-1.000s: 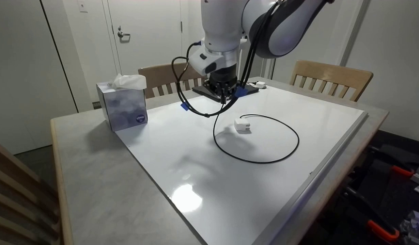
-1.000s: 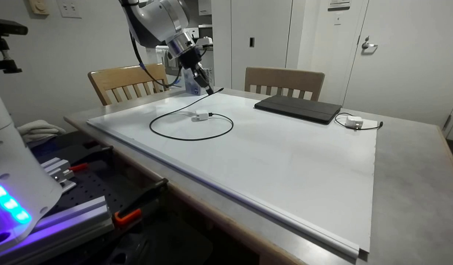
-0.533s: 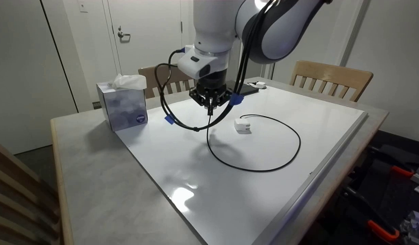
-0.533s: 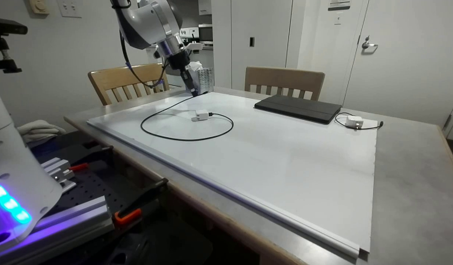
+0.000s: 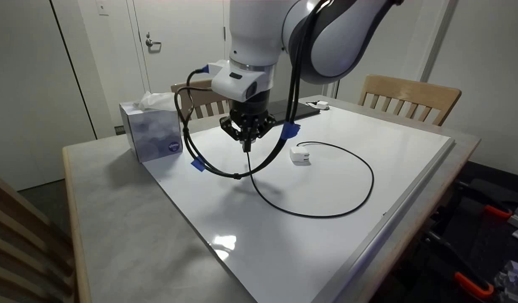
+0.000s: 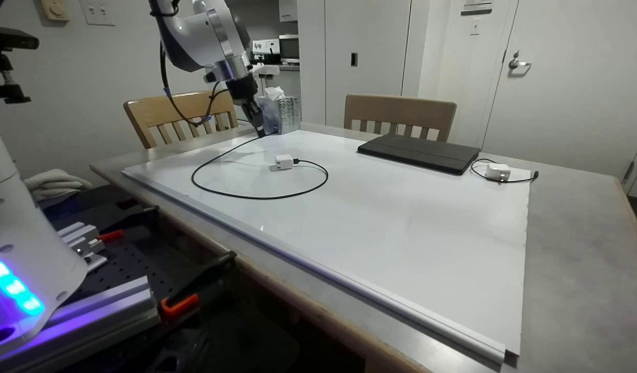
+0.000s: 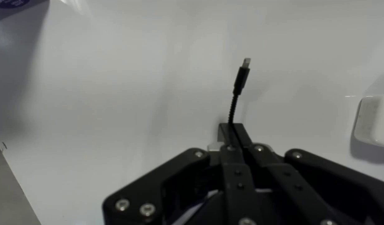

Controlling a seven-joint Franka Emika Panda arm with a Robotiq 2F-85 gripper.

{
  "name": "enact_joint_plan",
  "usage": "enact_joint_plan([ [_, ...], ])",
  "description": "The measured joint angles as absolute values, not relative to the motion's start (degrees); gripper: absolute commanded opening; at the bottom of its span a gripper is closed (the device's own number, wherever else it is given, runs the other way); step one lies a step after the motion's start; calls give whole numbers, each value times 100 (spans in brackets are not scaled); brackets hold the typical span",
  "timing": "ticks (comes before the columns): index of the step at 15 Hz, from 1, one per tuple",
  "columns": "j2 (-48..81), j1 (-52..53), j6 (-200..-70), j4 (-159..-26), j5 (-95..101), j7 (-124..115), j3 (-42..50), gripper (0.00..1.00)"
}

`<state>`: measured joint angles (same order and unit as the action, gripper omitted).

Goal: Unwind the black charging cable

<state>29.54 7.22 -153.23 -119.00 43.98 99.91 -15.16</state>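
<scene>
Pinching the black charging cable point(image 5: 322, 217) just behind its free plug end point(image 7: 241, 78), with the jaws pressed together and only the thin cord between them. In the wrist view, aiming that end out past the jaws, nearly along their own length and leaning slightly right. Seemingly held a little above the surface point(image 5: 389, 134), though hard to settle from here. Behind the grip, trailing down and round in one broad curve, with no crossing in sight, as far as the white adapter point(image 5: 299, 154). By the look of that single curve, mostly unwound but far from straight. In an exterior view, lying mainly to the right of the jaws, with the white adapter on that side too; best, then, to draw the held end leftward there, toward the tissue box point(image 5: 156, 132), and so stretch the curve out. With nothing visibly pinning the white adapter, liable to drag it once the slack runs out. Worth stopping short of the tissue box as well.
</scene>
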Motion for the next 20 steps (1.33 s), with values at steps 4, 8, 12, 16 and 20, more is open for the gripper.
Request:
enact_joint_plan([
  [4,2960,762,-15493,-11899,4426,10480,-1541,1],
  [8,3103,787,-15721,-11880,4311,11518,-1846,1],
  [12,3255,821,-15790,-11807,4006,12529,-2112,3],
  [16,3254,899,-15790,-11807,3990,12516,-2006,1],
  [20,3324,956,-15781,-11802,3969,13223,-2138,1],
])
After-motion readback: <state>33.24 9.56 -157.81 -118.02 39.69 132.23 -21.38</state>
